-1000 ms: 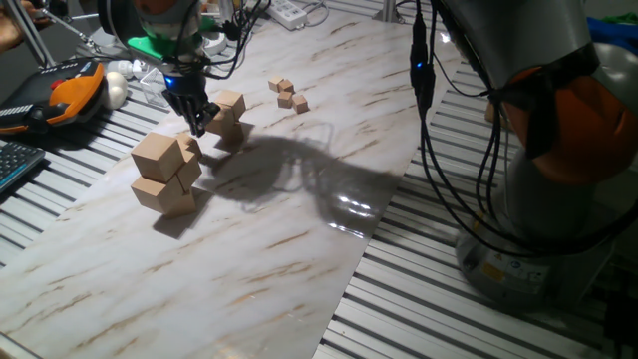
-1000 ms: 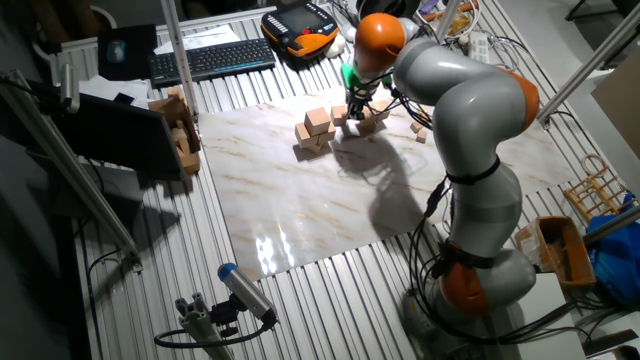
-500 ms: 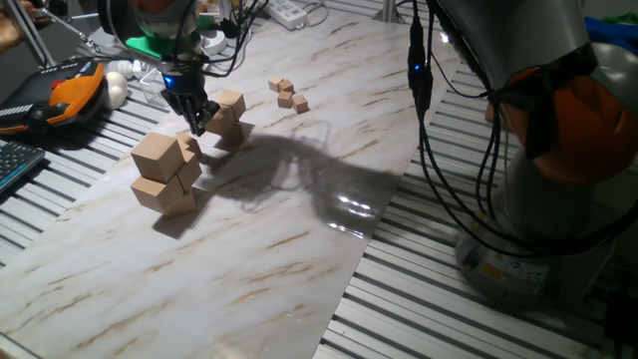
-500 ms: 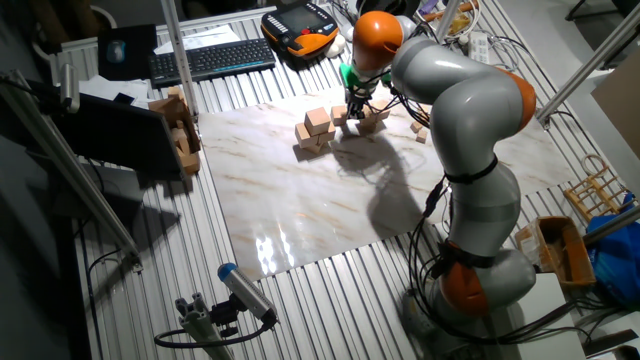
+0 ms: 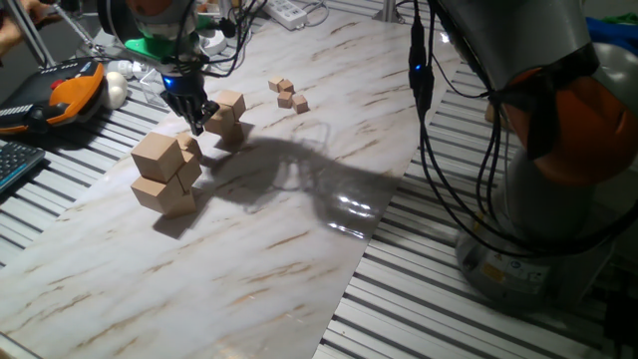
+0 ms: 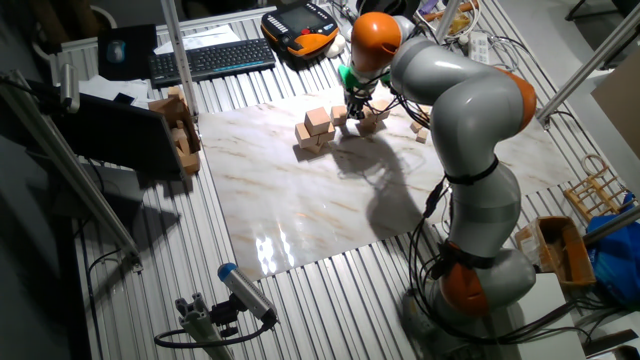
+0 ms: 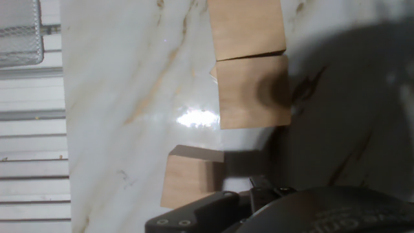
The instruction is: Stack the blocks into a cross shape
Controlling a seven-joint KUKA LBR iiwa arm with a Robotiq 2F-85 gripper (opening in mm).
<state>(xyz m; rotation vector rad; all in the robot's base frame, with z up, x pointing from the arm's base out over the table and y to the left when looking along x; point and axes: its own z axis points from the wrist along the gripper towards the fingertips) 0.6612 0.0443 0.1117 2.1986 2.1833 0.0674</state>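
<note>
Two mid-size tan blocks sit touching at the far side of the marble board, one [image 5: 231,103] behind the other [image 5: 221,127]. A third block [image 5: 188,150] stands just behind the bigger cubes. My gripper [image 5: 197,122] hangs just left of the pair, fingers drawn together with nothing visible between them. In the hand view the pair [image 7: 246,26] [image 7: 253,92] lies at the top and the third block [image 7: 191,181] sits low, beside the dark gripper body; my fingertips are hidden there. From the other fixed view the gripper [image 6: 352,112] is over the same cluster.
Two bigger tan cubes [image 5: 157,155] [image 5: 167,192] are stacked left of the gripper. Tiny tan cubes [image 5: 286,92] lie farther back right. An orange pendant [image 5: 75,88] and a keyboard [image 5: 15,160] lie off the board's left edge. The arm's base [image 5: 538,150] stands at the right.
The gripper has stayed in place. The blocks have not moved.
</note>
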